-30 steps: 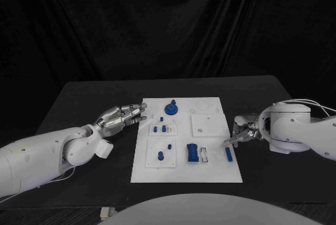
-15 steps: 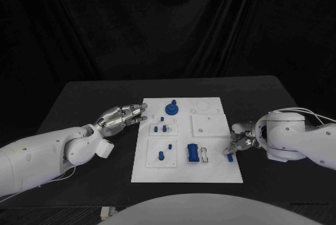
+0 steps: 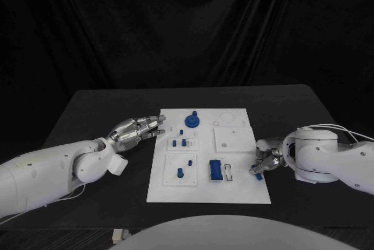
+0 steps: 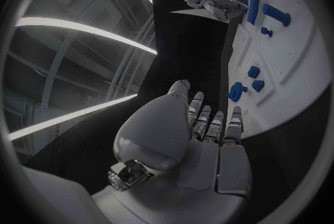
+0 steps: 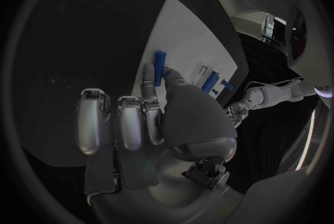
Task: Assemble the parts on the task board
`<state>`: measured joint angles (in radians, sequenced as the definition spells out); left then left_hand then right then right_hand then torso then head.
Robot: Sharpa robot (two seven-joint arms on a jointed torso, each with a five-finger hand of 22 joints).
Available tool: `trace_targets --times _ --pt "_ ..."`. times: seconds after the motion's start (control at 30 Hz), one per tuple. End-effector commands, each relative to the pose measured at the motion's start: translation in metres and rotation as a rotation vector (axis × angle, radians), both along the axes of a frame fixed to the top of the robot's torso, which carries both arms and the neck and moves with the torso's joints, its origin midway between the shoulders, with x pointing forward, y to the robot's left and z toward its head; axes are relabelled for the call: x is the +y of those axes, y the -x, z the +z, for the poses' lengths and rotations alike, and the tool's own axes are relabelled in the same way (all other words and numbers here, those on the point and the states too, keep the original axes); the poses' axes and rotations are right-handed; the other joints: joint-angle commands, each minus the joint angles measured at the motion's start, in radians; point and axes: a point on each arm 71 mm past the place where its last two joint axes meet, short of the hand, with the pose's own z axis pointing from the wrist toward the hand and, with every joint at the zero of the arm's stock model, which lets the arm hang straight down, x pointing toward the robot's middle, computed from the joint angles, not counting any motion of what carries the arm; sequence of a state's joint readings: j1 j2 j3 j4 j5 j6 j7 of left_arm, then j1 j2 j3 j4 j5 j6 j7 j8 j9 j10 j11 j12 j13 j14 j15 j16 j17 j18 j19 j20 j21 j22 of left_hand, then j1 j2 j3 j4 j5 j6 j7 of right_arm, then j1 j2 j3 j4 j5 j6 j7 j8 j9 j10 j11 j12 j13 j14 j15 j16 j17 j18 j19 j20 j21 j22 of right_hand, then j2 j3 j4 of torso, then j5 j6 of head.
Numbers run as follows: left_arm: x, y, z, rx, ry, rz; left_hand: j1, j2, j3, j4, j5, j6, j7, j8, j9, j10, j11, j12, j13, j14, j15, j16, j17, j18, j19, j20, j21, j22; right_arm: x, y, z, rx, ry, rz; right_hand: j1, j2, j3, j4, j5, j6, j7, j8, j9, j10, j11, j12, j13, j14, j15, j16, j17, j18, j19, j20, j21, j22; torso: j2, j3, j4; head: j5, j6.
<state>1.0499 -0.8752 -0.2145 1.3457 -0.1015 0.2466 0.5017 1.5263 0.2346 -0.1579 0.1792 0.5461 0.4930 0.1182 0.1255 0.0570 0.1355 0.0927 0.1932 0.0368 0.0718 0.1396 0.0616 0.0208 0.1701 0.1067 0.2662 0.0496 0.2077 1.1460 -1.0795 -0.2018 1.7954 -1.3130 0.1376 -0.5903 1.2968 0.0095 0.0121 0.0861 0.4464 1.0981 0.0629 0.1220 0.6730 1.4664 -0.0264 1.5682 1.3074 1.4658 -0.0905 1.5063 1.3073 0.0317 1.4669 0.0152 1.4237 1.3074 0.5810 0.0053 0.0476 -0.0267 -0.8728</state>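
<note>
Blue plastic parts are lying and standing on the white rectangular task board (image 3: 234, 190), which is resting flat at the middle of the black table (image 3: 93, 107). Nearest the robot, the silver many-fingered right hand (image 3: 264, 162) is pinching a slim blue pin (image 3: 256, 175) at the board's right edge, its tip at or just above the surface, probably so the pin can be carried to a socket. Beside it, one thick blue part is lying next to a narrow white slot (image 3: 228, 172), and two small blue peg parts are sitting in the lower left white square plate (image 3: 168, 180). Farther off, two small blue studs (image 3: 179, 141) are grouped on the upper left plate and a third is just beyond it. Farthest, one blue round knob (image 3: 191, 121) is standing near the board's far edge. The silver left hand (image 3: 137, 129) is hovering just beside the board's left edge, fingers loosely extended and holding nothing, apparently waiting in reserve.
</note>
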Motion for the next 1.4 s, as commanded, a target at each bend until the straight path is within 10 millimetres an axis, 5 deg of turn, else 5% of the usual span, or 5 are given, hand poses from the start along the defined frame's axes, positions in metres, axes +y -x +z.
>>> trace_targets --times 0.03,0.2,0.47,0.97,1.4 --pt "-0.002 0.001 0.000 0.001 0.019 -0.010 0.001 0.000 0.004 0.001 0.000 -0.003 0.001 0.003 -0.001 0.000 0.006 0.005 0.001 -0.001 0.003 0.004 0.001 0.012 0.004 0.000 0.003 -0.001 0.000 0.001 -0.003 -0.047 -0.027 -0.028 0.039 0.011 0.129 -0.118 0.018 -0.025 0.002 -0.046 -0.096 0.104 0.014 0.003 0.263 0.075 0.012 -0.006 0.103 0.006 0.040 0.014 -0.004 0.212 0.000 0.0002 0.0002 0.002 0.000" --pt "-0.002 0.001 0.000 0.002 0.018 -0.010 0.001 0.000 0.004 0.001 0.000 -0.003 0.001 0.003 -0.001 0.000 0.006 0.005 0.001 -0.001 0.003 0.004 0.001 0.012 0.004 0.000 0.003 -0.001 0.006 0.006 0.000 -0.031 -0.143 -0.072 -0.001 -0.010 0.253 -0.193 0.127 -0.039 0.020 -0.047 -0.119 0.104 0.029 0.003 0.263 0.075 0.025 -0.004 0.105 0.006 0.040 0.026 -0.003 0.213 0.000 0.0002 0.0000 0.005 0.000" --pt "-0.002 0.001 -0.001 0.005 0.017 -0.012 0.002 0.000 0.005 0.000 0.001 -0.004 0.001 0.003 -0.001 0.001 0.007 0.006 0.001 -0.001 0.003 0.004 0.001 0.012 0.004 0.001 0.003 -0.001 0.017 0.011 0.010 0.020 -0.342 -0.165 -0.071 -0.020 0.386 -0.255 0.198 -0.063 0.033 -0.051 -0.159 0.104 0.040 0.003 0.263 0.077 0.034 0.002 0.114 0.006 0.041 0.035 0.001 0.214 0.000 0.0001 0.0001 0.004 0.000" --pt "-0.001 0.002 -0.001 0.008 0.015 -0.011 0.002 0.001 0.005 0.000 0.002 -0.003 0.001 0.004 -0.001 0.002 0.007 0.007 0.002 -0.001 0.003 0.004 0.001 0.012 0.004 0.001 0.003 -0.001 0.038 0.009 0.008 0.202 -0.482 -0.259 -0.109 -0.014 0.400 -0.254 0.176 -0.060 0.033 -0.038 -0.168 0.104 0.041 0.003 0.263 0.075 0.036 -0.001 0.107 0.010 0.034 0.038 -0.013 0.209 0.000 0.0001 0.0003 0.010 0.000" --pt "-0.002 0.002 -0.001 0.010 0.017 -0.016 0.002 0.001 0.006 -0.001 0.002 -0.002 0.001 0.004 0.000 0.003 0.008 0.009 0.002 -0.001 0.002 0.004 0.001 0.012 0.005 0.001 0.004 -0.001 0.038 0.004 -0.004 0.217 -0.411 -0.268 -0.161 0.002 0.364 -0.219 0.068 -0.072 0.023 -0.008 -0.162 0.104 0.034 0.003 0.263 0.075 0.031 -0.001 0.103 0.011 0.031 0.034 -0.019 0.206 0.000 0.0002 0.0000 0.012 0.000"
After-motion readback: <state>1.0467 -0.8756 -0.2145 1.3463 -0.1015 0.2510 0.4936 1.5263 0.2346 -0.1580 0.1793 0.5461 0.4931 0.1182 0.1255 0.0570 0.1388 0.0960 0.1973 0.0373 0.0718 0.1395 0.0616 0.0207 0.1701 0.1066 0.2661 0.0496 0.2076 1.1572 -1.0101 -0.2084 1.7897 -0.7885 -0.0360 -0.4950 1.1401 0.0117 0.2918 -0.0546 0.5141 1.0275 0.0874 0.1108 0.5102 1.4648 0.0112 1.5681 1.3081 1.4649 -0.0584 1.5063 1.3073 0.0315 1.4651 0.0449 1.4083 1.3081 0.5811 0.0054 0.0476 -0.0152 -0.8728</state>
